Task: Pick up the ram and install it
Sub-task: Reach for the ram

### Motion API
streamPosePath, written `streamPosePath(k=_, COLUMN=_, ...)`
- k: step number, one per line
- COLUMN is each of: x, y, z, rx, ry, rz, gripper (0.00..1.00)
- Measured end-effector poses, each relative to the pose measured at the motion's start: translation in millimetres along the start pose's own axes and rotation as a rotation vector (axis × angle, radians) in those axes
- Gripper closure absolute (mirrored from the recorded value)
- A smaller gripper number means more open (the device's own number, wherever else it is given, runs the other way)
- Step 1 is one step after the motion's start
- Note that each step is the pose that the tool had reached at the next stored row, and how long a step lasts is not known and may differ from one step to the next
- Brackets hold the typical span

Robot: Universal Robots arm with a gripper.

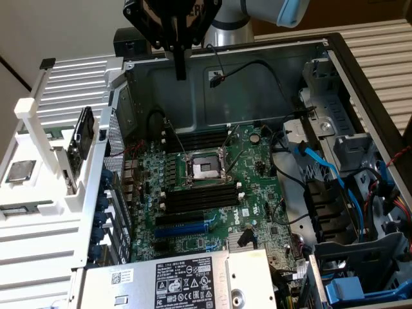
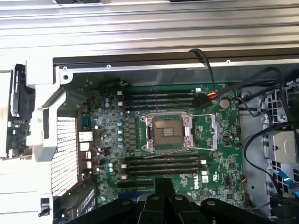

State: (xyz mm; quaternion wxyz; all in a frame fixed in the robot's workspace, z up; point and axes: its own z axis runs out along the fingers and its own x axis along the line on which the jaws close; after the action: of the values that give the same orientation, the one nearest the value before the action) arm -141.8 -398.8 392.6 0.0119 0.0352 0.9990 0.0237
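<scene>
Your hand (image 1: 181, 72) hangs clenched, empty, over the open grey metal case (image 1: 257, 96). The long dark green-black ram stick (image 1: 84, 132) stands in the white plastic rack (image 1: 71, 77), well apart from the hand, toward the exterior view's left. Judgement: align squarely to its flat faces; grip mid-length.

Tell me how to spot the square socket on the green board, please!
Look inside the open computer case at the big green motherboard. Near its middle, between two banks of long black memory slots, sits the processor socket. It is the one square shape with a silver metal frame, while the slots beside it are long and thin.
</scene>
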Motion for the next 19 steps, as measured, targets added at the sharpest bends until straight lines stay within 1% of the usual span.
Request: streamPosePath(k=19, x=86.3, y=-6.0, z=-2.2, rx=-0.0001, ry=-0.0001, rz=0.0, gripper=0.9)
